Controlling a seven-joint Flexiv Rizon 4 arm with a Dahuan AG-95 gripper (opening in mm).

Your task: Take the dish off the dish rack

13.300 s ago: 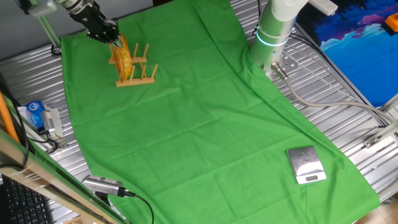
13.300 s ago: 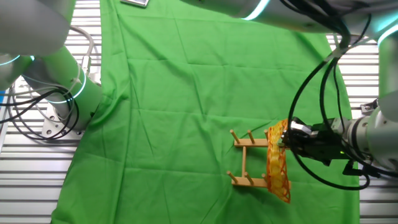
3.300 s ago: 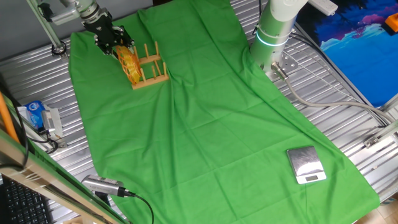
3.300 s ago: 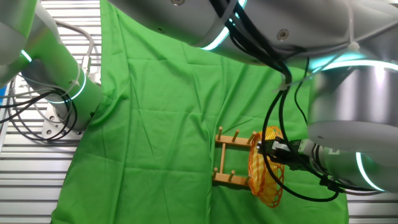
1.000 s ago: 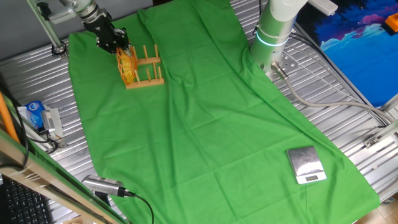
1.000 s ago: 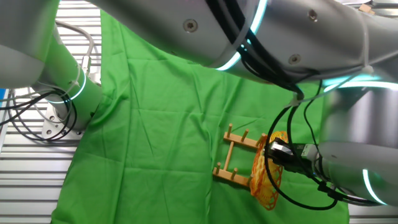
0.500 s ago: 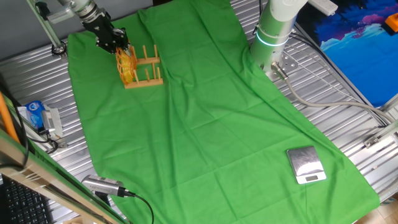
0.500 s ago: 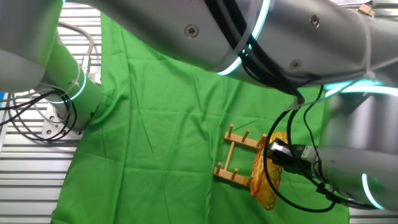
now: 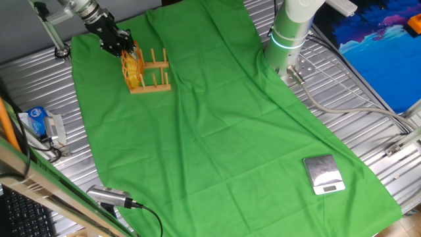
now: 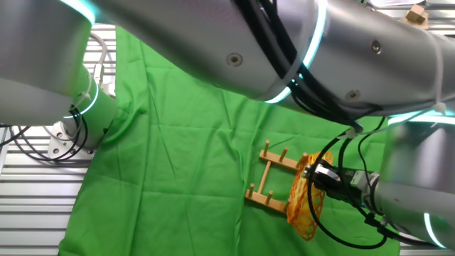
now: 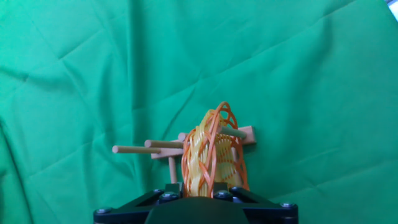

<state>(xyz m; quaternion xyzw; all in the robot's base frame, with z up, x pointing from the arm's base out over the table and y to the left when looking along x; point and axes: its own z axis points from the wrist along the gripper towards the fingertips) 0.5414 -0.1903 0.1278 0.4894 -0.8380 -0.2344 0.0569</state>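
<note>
Wicker dish (image 11: 212, 155) stands on edge among dish rack (image 9: 150, 74) pegs, gripper (image 9: 121, 44) clamped on its rim. Lift straight along the pegs; sideways pull likely drags the rack.

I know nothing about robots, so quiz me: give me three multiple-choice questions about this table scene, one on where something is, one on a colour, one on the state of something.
1. Where does the dish rack stand on the green cloth, in the fixed view that shows the whole cloth?
A. near a far corner
B. dead centre
C. beside the silver scale

2. What colour is the dish?
A. blue
B. yellow-orange
C. white

3. How is the dish placed?
A. lying flat on the cloth
B. standing on edge in the rack, with the gripper at its rim
C. upside down on the scale

Answers: 1 A, the rack sits at the cloth's upper left end. 2 B, the hand view shows yellow-orange weave. 3 B, it stands upright among the pegs.
</note>
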